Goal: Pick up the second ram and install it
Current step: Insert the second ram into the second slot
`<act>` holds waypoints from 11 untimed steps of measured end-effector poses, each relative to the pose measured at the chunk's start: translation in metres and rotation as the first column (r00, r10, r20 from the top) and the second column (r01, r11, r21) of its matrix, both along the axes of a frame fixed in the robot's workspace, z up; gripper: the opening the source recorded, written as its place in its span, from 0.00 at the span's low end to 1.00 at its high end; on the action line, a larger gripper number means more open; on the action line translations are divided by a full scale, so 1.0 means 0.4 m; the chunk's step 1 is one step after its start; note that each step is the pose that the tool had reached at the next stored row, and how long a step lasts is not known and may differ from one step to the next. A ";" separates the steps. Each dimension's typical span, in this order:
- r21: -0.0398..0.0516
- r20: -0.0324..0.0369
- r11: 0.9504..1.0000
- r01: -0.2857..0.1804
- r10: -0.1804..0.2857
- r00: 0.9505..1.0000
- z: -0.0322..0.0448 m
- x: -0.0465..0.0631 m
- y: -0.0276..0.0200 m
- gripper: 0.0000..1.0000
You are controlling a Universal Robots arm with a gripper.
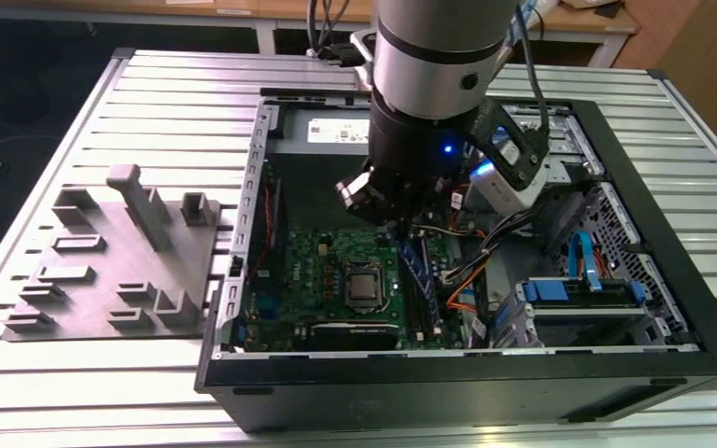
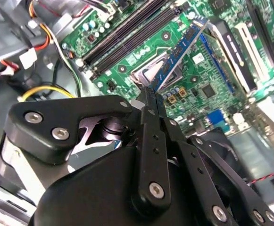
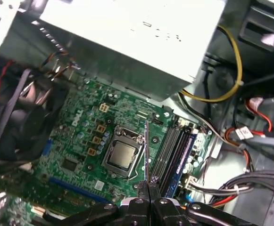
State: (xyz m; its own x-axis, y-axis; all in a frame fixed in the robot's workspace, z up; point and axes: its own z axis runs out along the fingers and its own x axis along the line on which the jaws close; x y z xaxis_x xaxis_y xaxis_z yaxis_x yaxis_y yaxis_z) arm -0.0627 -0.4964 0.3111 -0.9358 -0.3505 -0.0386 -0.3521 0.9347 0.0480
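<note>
My gripper (image 2: 151, 95) is shut on the second ram (image 2: 180, 52), a narrow blue stick with black chips that points out from the fingertips over the green motherboard (image 2: 207, 89). In the first wrist view the second ram (image 3: 146, 150) shows edge-on as a thin line above the gripper (image 3: 148, 187), beside the CPU socket (image 3: 121, 155). The black memory slots (image 3: 169, 149) lie just to one side of it, and one slot next to them holds a blue stick (image 3: 184, 151). In the exterior view the gripper (image 1: 396, 222) hangs inside the open computer case (image 1: 657, 243), above the board.
A silver power supply (image 3: 137, 37) and bundles of cables (image 3: 250, 136) crowd the case near the slots. A black fan (image 3: 23, 122) sits at the board's other side. A drive cage with blue clips (image 1: 583, 289) is at the exterior view's right. A grey parts fixture (image 1: 122, 261) rests on the table.
</note>
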 end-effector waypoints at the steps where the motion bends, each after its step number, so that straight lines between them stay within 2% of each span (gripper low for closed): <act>1: 0.000 0.000 1.000 0.018 -0.018 1.000 0.000 0.000 0.000 0.09; 4: 0.000 0.000 0.997 0.073 -0.073 0.997 -0.002 0.000 0.000 0.09; 6: 0.000 0.000 0.994 0.109 -0.109 0.994 -0.002 0.000 0.000 0.09; 9: 0.000 0.000 0.987 0.163 -0.163 0.987 -0.004 0.000 0.000 0.09; 11: 0.000 0.000 0.980 0.200 -0.200 0.980 -0.004 0.000 0.000 0.09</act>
State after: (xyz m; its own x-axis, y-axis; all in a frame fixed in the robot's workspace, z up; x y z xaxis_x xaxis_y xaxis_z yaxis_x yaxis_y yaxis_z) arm -0.0627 -0.4964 0.3093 -0.9869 -0.1565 -0.0385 -0.1582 0.9862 0.0480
